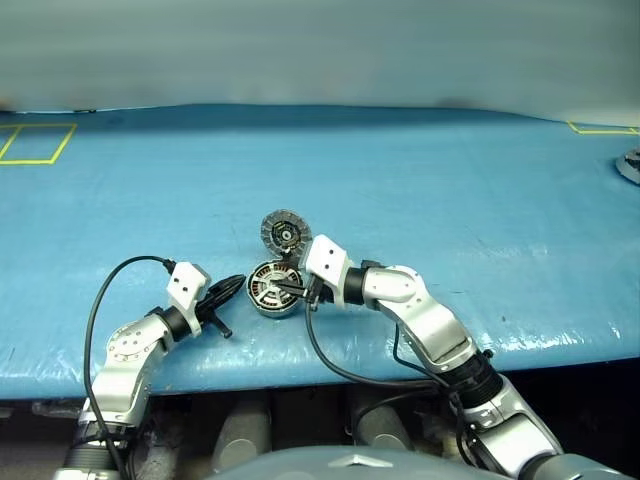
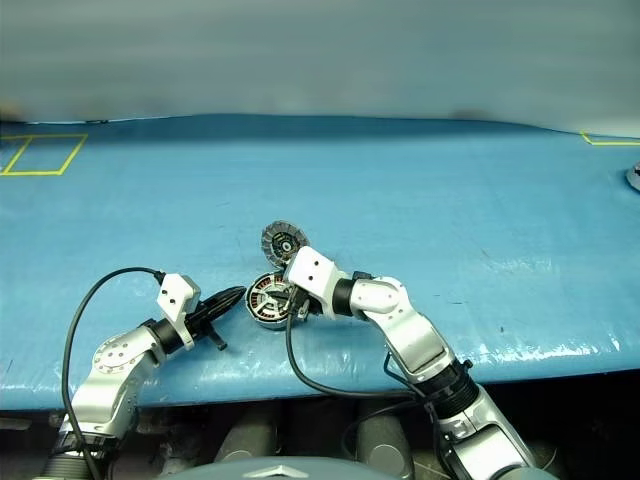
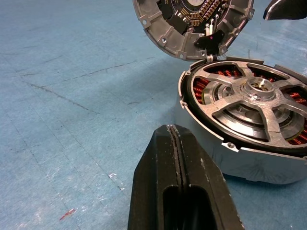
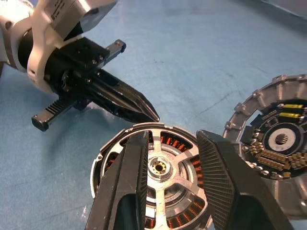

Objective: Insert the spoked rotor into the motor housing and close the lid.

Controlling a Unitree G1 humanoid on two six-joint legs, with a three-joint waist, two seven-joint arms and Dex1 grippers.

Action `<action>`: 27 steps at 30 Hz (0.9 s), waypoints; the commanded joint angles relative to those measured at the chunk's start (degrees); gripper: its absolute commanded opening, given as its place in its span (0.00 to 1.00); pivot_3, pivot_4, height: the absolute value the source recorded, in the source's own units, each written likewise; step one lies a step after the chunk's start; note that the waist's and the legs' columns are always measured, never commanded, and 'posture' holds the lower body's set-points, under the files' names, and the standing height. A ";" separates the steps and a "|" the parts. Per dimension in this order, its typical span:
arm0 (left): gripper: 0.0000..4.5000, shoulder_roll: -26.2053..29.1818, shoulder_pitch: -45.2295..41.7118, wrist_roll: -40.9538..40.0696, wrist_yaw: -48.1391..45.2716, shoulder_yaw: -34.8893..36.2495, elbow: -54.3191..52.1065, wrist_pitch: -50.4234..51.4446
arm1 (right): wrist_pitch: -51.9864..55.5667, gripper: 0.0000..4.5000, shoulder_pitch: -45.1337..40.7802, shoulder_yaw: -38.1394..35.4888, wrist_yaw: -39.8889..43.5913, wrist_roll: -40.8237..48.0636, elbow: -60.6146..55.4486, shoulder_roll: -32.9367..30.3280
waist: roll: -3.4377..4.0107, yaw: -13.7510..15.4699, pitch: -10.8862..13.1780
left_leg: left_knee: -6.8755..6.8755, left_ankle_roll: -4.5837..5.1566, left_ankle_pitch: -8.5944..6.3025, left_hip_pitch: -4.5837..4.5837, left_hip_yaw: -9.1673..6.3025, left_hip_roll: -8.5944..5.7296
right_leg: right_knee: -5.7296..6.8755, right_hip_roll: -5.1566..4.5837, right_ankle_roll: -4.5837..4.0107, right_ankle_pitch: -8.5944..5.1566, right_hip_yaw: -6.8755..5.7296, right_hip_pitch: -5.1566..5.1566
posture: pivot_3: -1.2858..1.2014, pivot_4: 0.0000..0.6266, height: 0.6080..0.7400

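Observation:
The motor housing [image 1: 258, 300] is a short grey cup on the blue table, with copper windings showing. The spoked rotor [image 3: 259, 103] sits inside it, silver spokes and hub facing up. The lid [image 1: 284, 232] stands tilted open behind the housing, joined at its edge, its inner face with a dark hub toward me. My right gripper [image 4: 173, 136] hovers just over the rotor, open, its two fingers either side of the hub with nothing between them. My left gripper [image 1: 235, 285] is shut and empty, its tip close beside the housing's left wall.
Yellow tape outlines [image 1: 35, 143] mark the table's far left, and another [image 1: 600, 128] the far right. A round grey object [image 1: 630, 165] lies at the right edge. The table's front edge [image 1: 300, 365] runs close below the housing. Black cables trail from both wrists.

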 commanded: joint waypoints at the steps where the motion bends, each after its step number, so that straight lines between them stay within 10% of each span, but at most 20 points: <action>1: 0.00 -0.03 0.77 -0.53 -0.08 0.98 -1.59 -1.10 | 1.50 0.24 1.42 -5.71 -0.66 2.19 -2.87 -2.64 | 0.00 0.07 0.00 | 0.01 0.00 0.00 -0.01 0.00 -0.01 | -0.01 -0.01 0.00 0.00 0.00 0.01 | 0.52 0.24 1.00; 5: 0.00 -0.07 1.59 -0.81 0.04 1.17 -2.07 -1.03 | 2.64 0.01 2.81 -8.85 -1.30 2.11 -3.16 -6.12 | 0.00 0.08 0.00 | 0.00 0.00 0.00 -0.04 0.01 -0.02 | -0.07 -0.04 0.00 0.00 0.00 -0.01 | 0.52 0.24 1.00; 27: 0.00 -0.71 2.04 -0.58 1.13 0.95 -2.10 -1.33 | -2.16 0.01 -0.09 0.08 -2.64 -0.27 5.52 3.28 | 0.00 -0.06 0.00 | -0.04 0.00 0.00 -0.05 0.01 0.01 | -0.02 0.00 -0.02 -0.02 -0.02 -0.06 | 0.52 0.24 1.00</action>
